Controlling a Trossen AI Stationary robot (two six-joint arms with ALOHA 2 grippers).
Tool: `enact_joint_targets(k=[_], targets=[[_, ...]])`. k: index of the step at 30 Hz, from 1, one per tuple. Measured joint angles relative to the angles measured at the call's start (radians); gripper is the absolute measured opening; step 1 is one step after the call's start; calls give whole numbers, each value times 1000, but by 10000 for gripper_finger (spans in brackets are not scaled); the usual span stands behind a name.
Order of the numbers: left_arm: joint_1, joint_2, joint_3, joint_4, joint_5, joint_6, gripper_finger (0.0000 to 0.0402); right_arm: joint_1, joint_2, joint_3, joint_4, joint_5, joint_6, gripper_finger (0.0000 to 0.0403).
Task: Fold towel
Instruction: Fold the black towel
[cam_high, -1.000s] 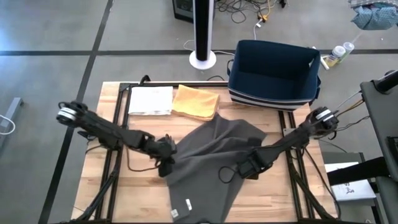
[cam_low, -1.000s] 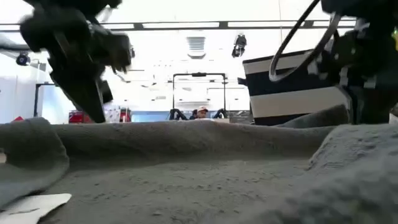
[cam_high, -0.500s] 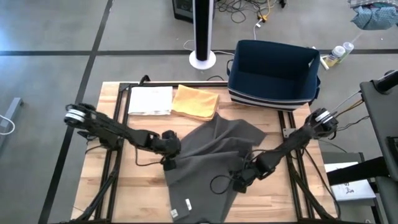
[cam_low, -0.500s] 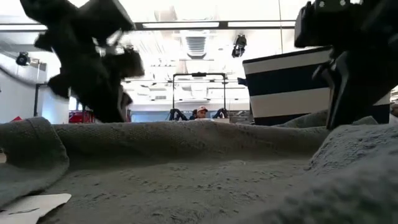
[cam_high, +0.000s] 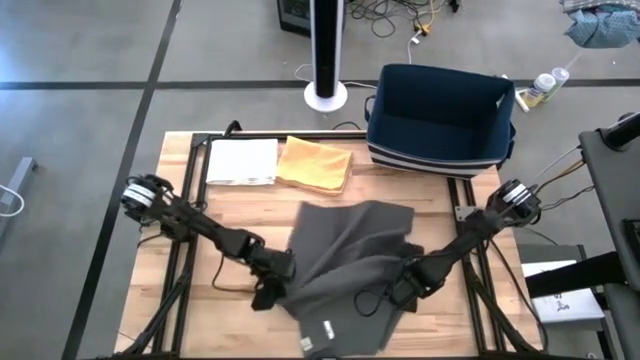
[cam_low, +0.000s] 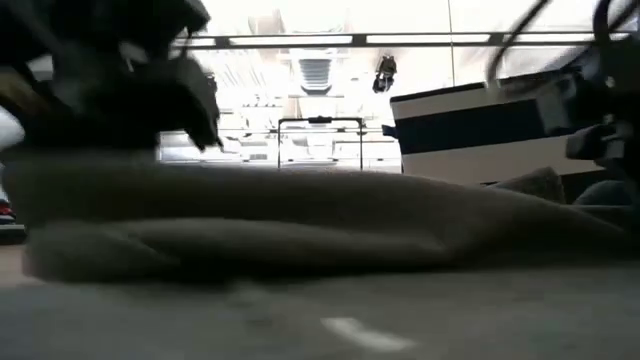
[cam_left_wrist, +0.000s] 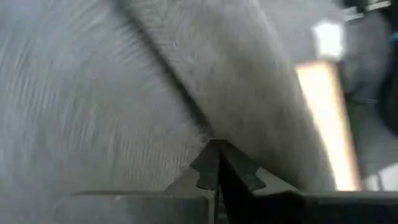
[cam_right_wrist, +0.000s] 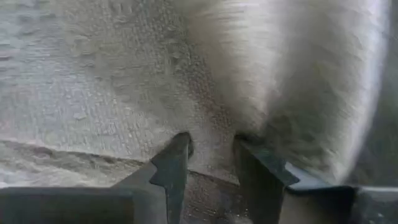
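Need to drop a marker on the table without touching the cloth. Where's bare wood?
Bare wood: the strip between the grey towel and the white towel, near the left arm; and the right edge beside the bin. Crowded: the front centre, where the left gripper and right gripper sit at the towel's sides. The yellow cloth fills the back.
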Motion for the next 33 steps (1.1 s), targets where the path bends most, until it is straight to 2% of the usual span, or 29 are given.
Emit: enact_joint_targets(k=[2, 4, 6, 8, 16, 20, 23, 27, 31, 33], targets=[[-13, -16, 28, -98, -12, -2, 0, 0, -25, -4, -41, 7, 9, 133], [-12, -24, 46, -220, -89, -8, 0, 0, -54, -3, -26, 20, 11, 135], [-9, -42, 57, -267, -191, -11, 0, -2, -82, 0, -23, 25, 11, 137], [-4, -54, 55, -237, -263, -17, 0, -4, -103, 10, -23, 40, 11, 138], [16, -5, -35, 73, -287, -74, 0, -9, -193, 44, -23, 193, 5, 129], [28, 40, -65, 102, -311, -120, 0, -26, -188, 21, -24, 212, -31, 123], [27, 39, -93, 44, -344, -218, 0, -37, -169, 6, -23, 194, -37, 120], [6, -19, -165, 60, -374, -357, 0, -43, -145, 3, -6, 189, -50, 120], [6, -161, -223, -98, -445, -405, 0, -60, -131, 3, 35, 187, -110, 128], [26, -258, -236, -227, -543, -418, 0, -76, -130, 3, 65, 187, -134, 133]])
